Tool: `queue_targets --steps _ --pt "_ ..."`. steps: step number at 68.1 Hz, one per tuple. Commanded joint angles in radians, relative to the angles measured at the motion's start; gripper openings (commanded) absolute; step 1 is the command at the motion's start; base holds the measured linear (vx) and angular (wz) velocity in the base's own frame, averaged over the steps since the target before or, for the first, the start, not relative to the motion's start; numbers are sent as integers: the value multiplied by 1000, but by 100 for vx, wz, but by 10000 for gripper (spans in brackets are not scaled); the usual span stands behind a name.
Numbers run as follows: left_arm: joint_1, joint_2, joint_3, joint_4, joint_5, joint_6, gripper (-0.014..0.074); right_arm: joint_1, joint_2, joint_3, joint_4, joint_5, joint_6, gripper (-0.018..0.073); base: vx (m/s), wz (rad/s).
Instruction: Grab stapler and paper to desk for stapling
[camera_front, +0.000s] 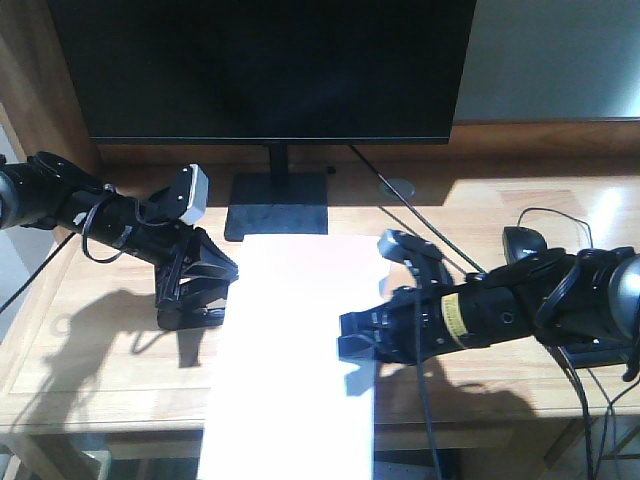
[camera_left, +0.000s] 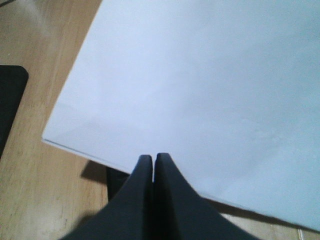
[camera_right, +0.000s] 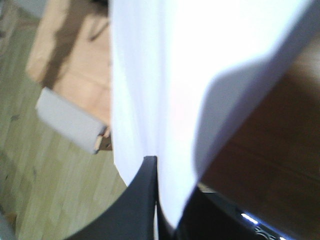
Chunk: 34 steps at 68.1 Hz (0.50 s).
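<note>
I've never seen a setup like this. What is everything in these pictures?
light-wood desk: one, pale wood, under everything.
black flat-screen monitor: one, black, at the back, on a square stand.
white blank sheet of paper: one, white, mid-desk, overhanging the front edge.
black computer mouse: one, black, right side, behind the right arm.
grey round disc: one, grey, right of the stand.
left tool: one, black, shut, at the paper's left edge.
right tool: one, black, shut on the paper's right edge.

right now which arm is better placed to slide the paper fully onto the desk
Right: the right gripper is shut on the paper, which overhangs the desk; the left gripper is shut beside its edge.
</note>
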Motion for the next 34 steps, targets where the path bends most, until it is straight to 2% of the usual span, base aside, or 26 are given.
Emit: queue_targets --steps 1,12,34 --pt "0 -63 -26 -57 28 -9 -7 -32 -28 -15 -8 5 -15 -5 0 0" --pt "0 -63 -26 -57 28 -9 -7 -57 -25 -15 -8 38 -21 -5 0 0" --pt "0 -63 -26 -57 28 -9 -7 -57 12 -15 -8 139 -21 -5 0 0"
